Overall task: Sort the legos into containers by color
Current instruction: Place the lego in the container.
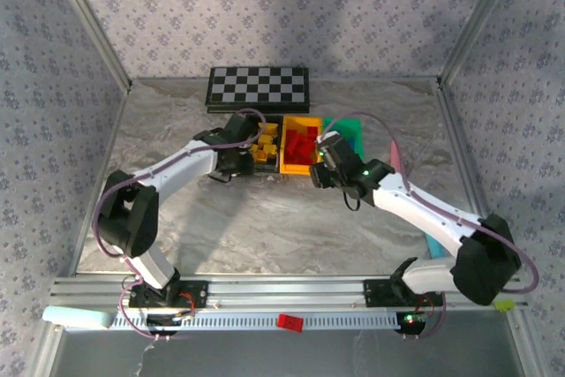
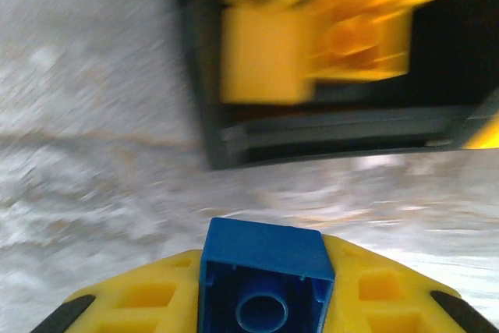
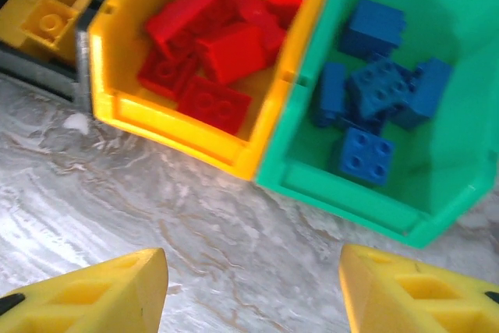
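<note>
Blue lego [image 2: 266,267] sits clamped in the left pincer [image 2: 265,306] near the black bin [image 2: 312,136]; right pincer [image 3: 253,290] is part open before the yellow bin [image 3: 183,132] and green bin [image 3: 343,196].

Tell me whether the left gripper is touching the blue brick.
Touching. The left wrist view shows the blue brick wedged between the yellow fingers of the left gripper, no gaps.

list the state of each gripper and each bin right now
left gripper: shut on a blue brick
right gripper: open, nothing between the fingers
black bin: holds yellow bricks
yellow bin: holds red bricks
green bin: holds blue bricks
</note>
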Controlling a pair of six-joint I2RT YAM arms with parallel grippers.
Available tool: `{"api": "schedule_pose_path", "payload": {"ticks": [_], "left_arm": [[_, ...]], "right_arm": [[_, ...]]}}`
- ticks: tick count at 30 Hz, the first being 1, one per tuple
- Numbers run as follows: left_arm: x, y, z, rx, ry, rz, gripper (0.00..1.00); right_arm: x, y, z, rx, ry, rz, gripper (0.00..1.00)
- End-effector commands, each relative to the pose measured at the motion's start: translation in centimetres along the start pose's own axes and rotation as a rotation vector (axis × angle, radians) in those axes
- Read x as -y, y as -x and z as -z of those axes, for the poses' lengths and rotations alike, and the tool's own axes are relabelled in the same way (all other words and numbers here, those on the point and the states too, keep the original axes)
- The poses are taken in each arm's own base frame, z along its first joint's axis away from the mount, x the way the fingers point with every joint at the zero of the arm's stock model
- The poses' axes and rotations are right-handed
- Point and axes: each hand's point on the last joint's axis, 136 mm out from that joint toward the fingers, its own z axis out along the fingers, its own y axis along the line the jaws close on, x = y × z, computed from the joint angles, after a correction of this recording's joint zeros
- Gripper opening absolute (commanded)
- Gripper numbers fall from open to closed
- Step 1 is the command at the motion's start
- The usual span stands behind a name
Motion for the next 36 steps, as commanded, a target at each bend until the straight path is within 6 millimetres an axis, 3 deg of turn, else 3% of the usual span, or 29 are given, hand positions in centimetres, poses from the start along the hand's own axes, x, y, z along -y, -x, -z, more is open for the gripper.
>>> {"api": "schedule_pose_path", "payload": {"ticks": [1,4,11,16,24,25,27,28,31,36], "left_arm": [[4.2,2.8,2.0,0.082,-0.033,-0.052,0.29],[8.3,4.5,1.5,0.099,-0.071,-0.115,0.29],[17.1,8.7,-0.2,0.115,-0.165,-0.216,0.30],[21.4,10.6,-2.1,0.116,-0.204,-0.260,0.31],[24.1,11.6,-4.8,0.112,-0.270,-0.244,0.32],[24.2,11.5,-5.0,0.111,-0.271,-0.245,0.34],[24.2,11.4,-5.4,0.106,-0.274,-0.245,0.50],[24.2,11.3,-5.4,0.102,-0.275,-0.248,0.57],[23.6,11.3,-5.2,0.104,-0.246,-0.258,0.64],[22.2,11.7,-3.1,0.144,-0.201,-0.272,0.68]], "right_arm": [[2.7,-0.9,1.0,0.005,-0.023,-0.127,0.62],[5.1,-2.1,1.2,-0.014,-0.040,-0.219,0.62],[8.7,-4.4,1.9,-0.045,-0.066,-0.341,0.62],[10.2,-5.9,2.6,-0.048,-0.066,-0.396,0.62],[11.0,-7.1,2.9,-0.056,-0.056,-0.425,0.62],[11.0,-7.2,2.8,-0.059,-0.053,-0.427,0.62],[11.0,-7.3,2.7,-0.058,-0.050,-0.430,0.62],[10.9,-7.3,2.7,-0.056,-0.046,-0.431,0.62],[10.8,-7.3,2.5,-0.057,-0.037,-0.433,0.62],[10.9,-6.7,2.2,-0.053,-0.039,-0.440,0.62]]}}
